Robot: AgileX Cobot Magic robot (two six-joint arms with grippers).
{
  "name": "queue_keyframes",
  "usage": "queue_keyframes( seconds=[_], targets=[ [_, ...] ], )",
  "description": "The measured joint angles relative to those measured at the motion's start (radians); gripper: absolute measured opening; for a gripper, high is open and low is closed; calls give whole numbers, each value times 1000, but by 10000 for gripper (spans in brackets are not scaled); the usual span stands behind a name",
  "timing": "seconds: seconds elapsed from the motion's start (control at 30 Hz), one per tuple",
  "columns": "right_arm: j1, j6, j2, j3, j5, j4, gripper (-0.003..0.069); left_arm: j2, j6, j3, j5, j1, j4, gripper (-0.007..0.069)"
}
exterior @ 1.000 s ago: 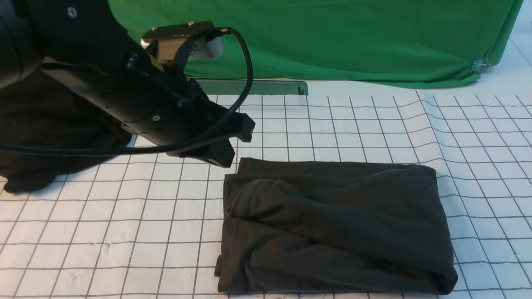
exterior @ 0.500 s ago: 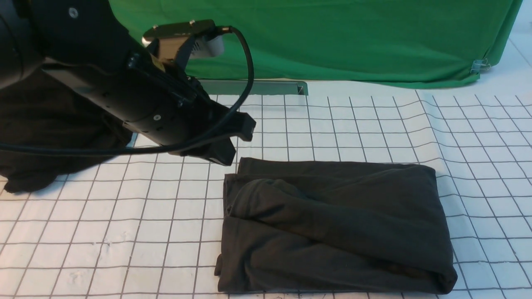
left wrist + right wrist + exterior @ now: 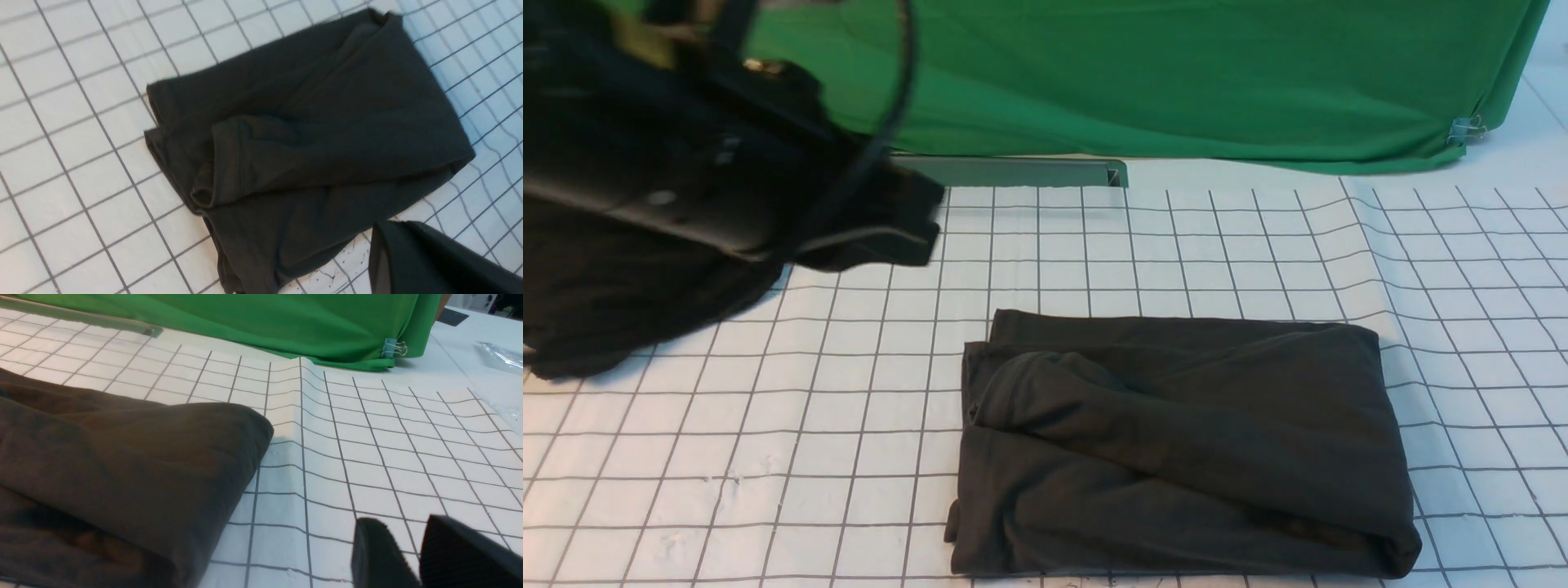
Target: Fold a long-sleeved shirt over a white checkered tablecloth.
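Since the earlier frame the left tool has pulled back from the folded long-sleeved shirt; it is closed and empty. Right tool is slightly open, empty, above the white checkered tablecloth.

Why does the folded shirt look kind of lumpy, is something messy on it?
A little. The long-sleeved shirt is folded into a block on the white checkered tablecloth, but one rolled flap bulges across its top instead of lying flat. The tablecloth also ripples beside the shirt. Nothing looks spilled or torn.
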Motion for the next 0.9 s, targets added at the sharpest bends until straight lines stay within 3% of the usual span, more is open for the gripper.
queue_keyframes(
  seconds=[0.13,0.47,0.63,0.9],
  targets=[
    [0,0,0,0,0,0,184,-254,8,222,-185,0,0,6],
    [0,0,-1,0,0,0,213,-744,-36,825,-872,0,-3,6],
    [0,0,-1,0,0,0,221,-765,-63,903,-998,0,-11,6],
    [0,0,-1,0,0,0,235,-765,-63,950,-1001,0,80,15]
  ],
)
